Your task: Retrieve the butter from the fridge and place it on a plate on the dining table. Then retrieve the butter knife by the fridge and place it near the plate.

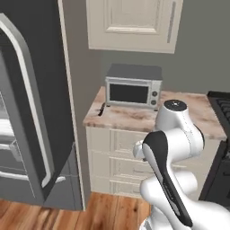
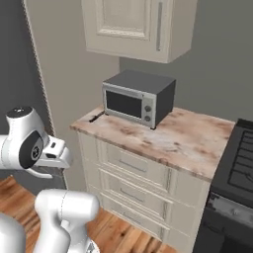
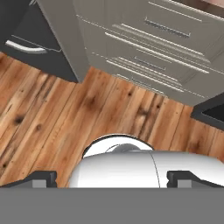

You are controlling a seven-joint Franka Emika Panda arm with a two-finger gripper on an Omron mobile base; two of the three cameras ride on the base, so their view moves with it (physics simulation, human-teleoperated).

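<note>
arm: white with dark joints, folded up close over its base, elbow raised high
wrist: bent over, hand aimed down toward the floor
gripper: seen in the hand view, pointing downward; jaws spread wide, the two dark fingertips far apart at the lower corners
grip: nothing between the fingertips
</note>
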